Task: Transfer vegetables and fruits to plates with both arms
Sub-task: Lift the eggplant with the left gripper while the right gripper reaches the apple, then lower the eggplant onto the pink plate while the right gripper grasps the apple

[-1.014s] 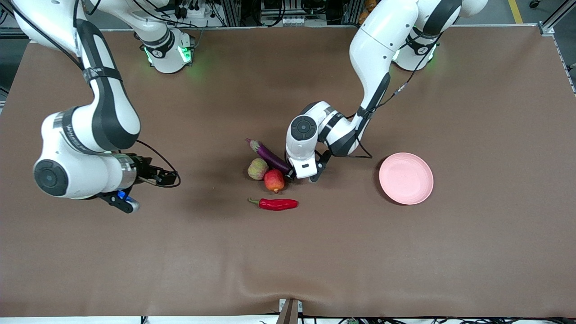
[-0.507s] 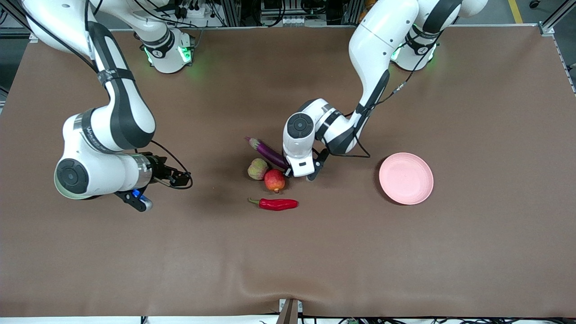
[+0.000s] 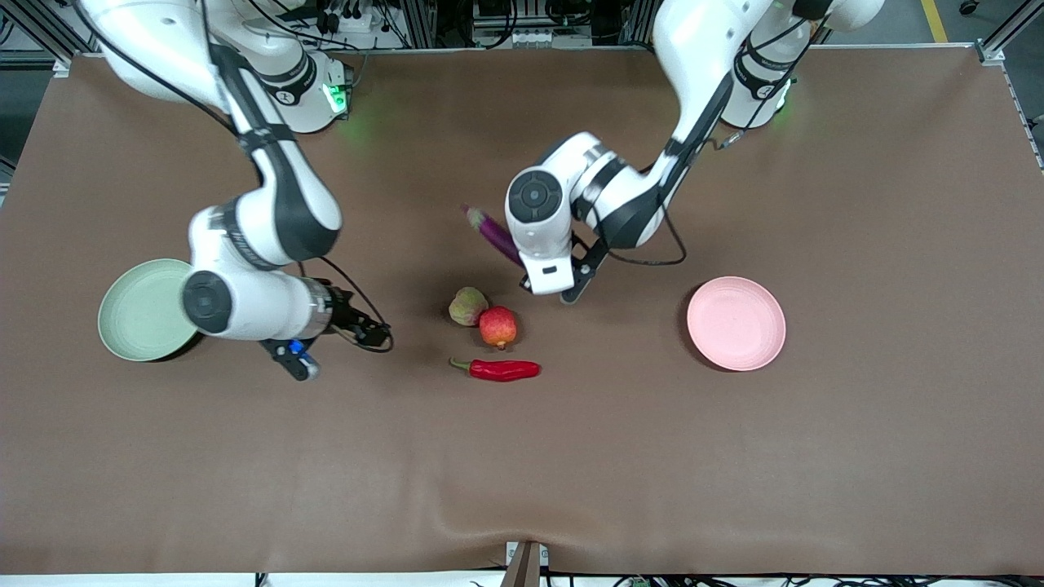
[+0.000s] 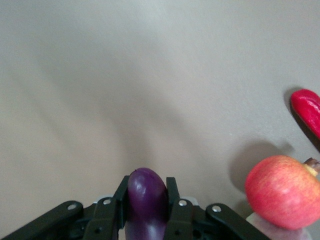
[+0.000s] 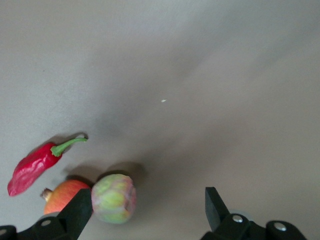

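Left gripper [image 4: 146, 212] clamped on long glossy purple eggplant [image 3: 492, 231], lifted above brown table [image 3: 816, 448] over the fruits, right gripper [image 5: 145, 210] spread wide and empty, over table between pale green plate [image 3: 134, 314] and ridged yellow-green fruit [image 3: 466, 306], red-orange round fruit [image 3: 498, 326] touching it, red chili pepper [image 3: 499, 370] nearer the camera, pale pink plate [image 3: 736, 323] toward the left arm's end.

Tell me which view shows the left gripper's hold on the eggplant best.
The left wrist view: the eggplant sits clamped between the left gripper's two fingers, contact visible on both sides. The front view shows only its stem end sticking out from under the wrist, lifted off the table. The right wrist view doesn't show it.
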